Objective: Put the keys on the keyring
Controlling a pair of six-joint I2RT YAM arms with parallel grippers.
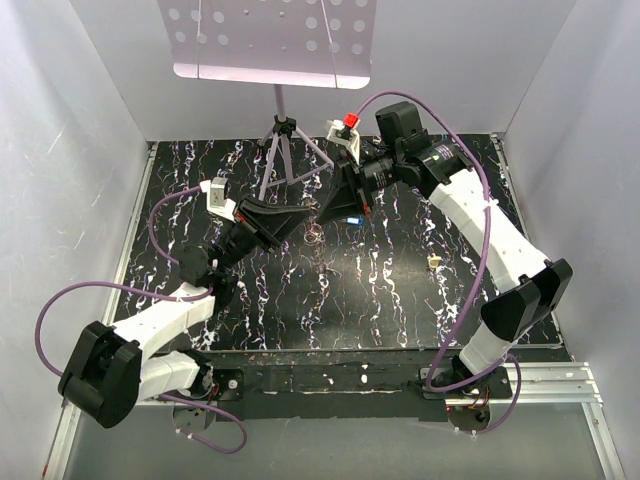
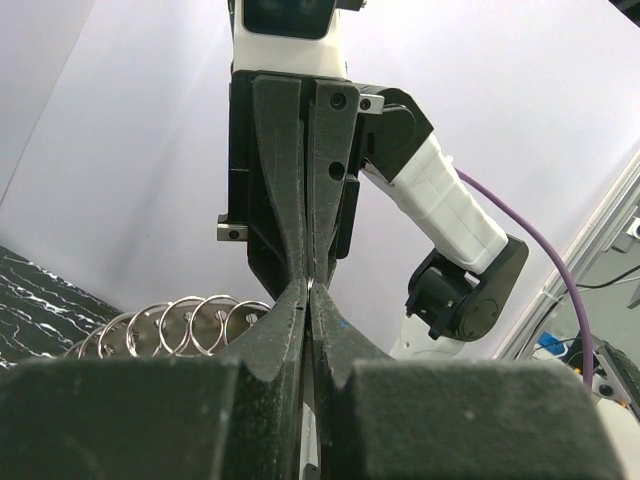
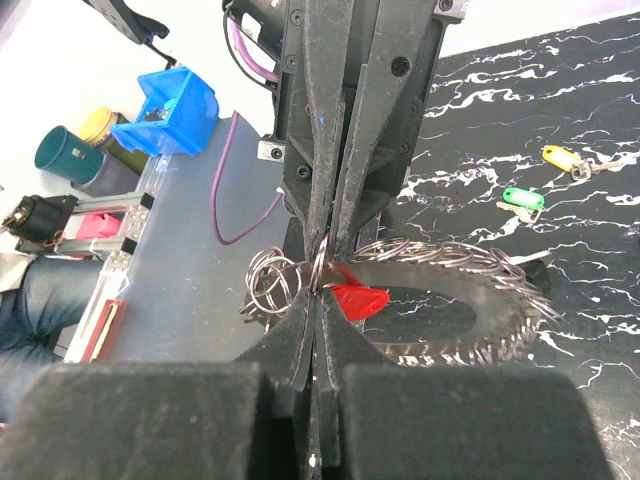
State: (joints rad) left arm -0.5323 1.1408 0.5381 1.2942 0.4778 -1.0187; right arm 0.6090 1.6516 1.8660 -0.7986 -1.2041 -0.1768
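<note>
My two grippers meet tip to tip above the middle of the black marbled table. In the right wrist view the keyring is a flat grey ring fringed with small split rings, held off the table. My right gripper is shut on the small ring of a red key at the keyring's rim. My left gripper is shut on the keyring's edge; its rings show beside its fingers. A yellow key and a green key lie on the table. A cream key lies to the right.
A music stand's tripod stands at the back centre, its perforated desk overhead. White walls close in the table on three sides. A small blue thing lies under the right gripper.
</note>
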